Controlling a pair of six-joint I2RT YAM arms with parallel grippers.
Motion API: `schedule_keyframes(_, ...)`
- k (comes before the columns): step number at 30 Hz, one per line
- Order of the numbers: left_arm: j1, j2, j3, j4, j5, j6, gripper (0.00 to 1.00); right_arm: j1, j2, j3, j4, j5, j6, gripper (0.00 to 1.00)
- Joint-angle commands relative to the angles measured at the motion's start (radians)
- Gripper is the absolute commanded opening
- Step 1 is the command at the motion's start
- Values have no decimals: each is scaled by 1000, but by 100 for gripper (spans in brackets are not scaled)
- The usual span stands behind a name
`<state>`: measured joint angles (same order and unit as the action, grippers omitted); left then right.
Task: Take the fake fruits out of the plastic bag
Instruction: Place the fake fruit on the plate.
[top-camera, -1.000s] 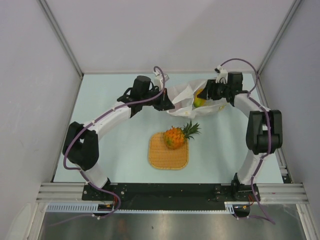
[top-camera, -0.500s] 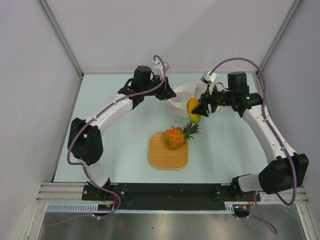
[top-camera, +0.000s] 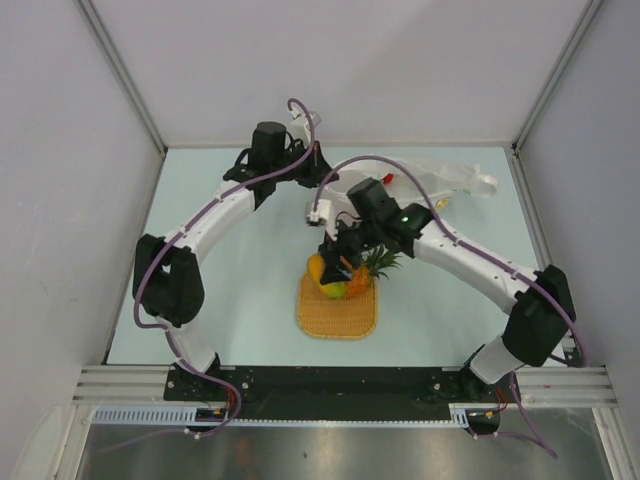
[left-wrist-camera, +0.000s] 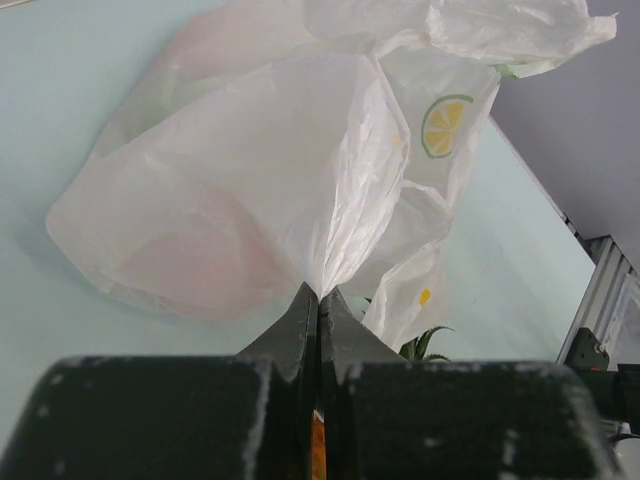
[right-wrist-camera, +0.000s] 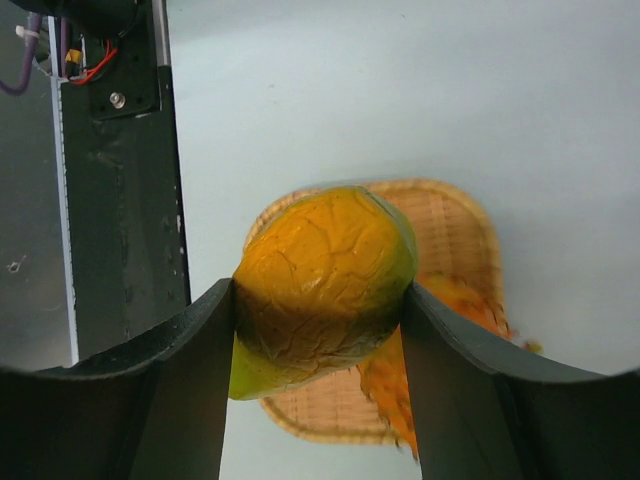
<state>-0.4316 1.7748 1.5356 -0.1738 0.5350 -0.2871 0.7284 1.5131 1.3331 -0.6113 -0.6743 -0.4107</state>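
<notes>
So, left hand (left-wrist-camera: 318, 296): clenched tight, its jaws pressed together on a pinched fold of the bag (left-wrist-camera: 300, 180). From above it sits at the far side of the table (top-camera: 230, 300), at the bag's left end.
Left arm: curves from its base at the near left edge up and round to the far middle.
Bag: thin, white and crumpled, lying at the far side of the table and stretched from the left hand towards the far right corner. The film rises to a peak where the fold is pinched, and a lemon-slice print (left-wrist-camera: 446, 126) shows on it.
Inside the bag: a pink blur (left-wrist-camera: 190, 262) shows through the film; what it is I cannot tell.
Right hand (right-wrist-camera: 318, 292): grasping the mango (right-wrist-camera: 322, 268), one finger against each side, jaws spread wide around it.
Right arm: reaches from the near right base across to the middle of the table.
Mango: out of the bag and well apart from it, over the far left part of the mat (right-wrist-camera: 455, 225). It is orange on top and green at its lower end. It does not touch the mat.
Pineapple (top-camera: 383, 260): on the mat, just beside the mango on its right, lying on its side with the green crown poking past the mat's far right edge. The right hand partly hides it.
Mat: flat, woven, orange, in the middle of the table, nearer the arm bases than the bag is.
</notes>
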Motion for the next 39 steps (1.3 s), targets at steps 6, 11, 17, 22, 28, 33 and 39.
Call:
schedule_keyframes(6,10,-77,32,33,83,-12,0,105,234,216,67,211,151,18)
schedule_keyframes(11,11,-100,17,21,20,61,0,121,292,218,101,264,276,17)
schedule_keyframes(17,24,-156,-34,37,85,45,0,153,358,215,177,392,388,19)
schedule_keyframes(22,30,-196,-100,100,66,-6,0,210,403,218,163,490,374,20)
schedule_keyframes(28,28,-222,-109,106,68,-12,0,209,421,212,165,570,398,22)
schedule_keyframes(33,27,-262,-152,112,72,-3,0,203,426,193,162,564,395,24)
schedule_keyframes(39,27,-268,-172,108,82,-1,0,227,407,131,180,576,401,32)
